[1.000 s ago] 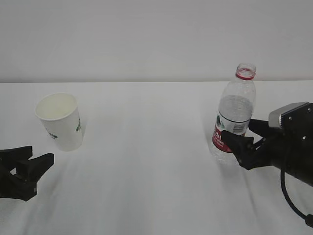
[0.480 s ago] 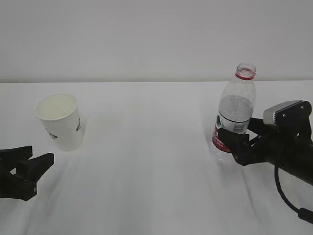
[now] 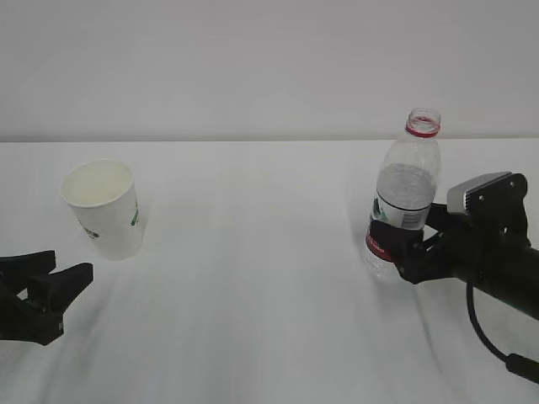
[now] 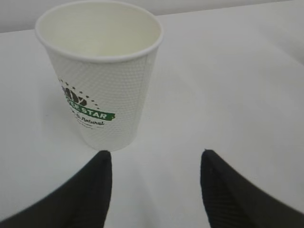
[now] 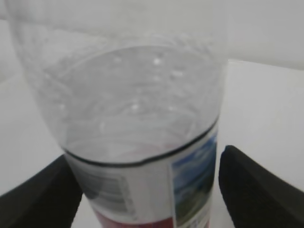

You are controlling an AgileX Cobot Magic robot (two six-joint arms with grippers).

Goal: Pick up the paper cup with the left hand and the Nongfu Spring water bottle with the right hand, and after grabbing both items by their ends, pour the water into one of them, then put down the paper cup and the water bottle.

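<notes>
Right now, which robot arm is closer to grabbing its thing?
The right one. Its open claw already sits around the water bottle, one finger on each side. The left claw is open too, but the paper cup stands beyond its tips.

A bare test setup, most like a robotics lab bench: a plain white table [image 3: 253,337] runs back to a blank white wall [image 3: 253,59] with no furnishing or decoration. On the table near its front edge, black robot arm hardware with a trailing cable [image 3: 488,337] enters from both sides.
</notes>
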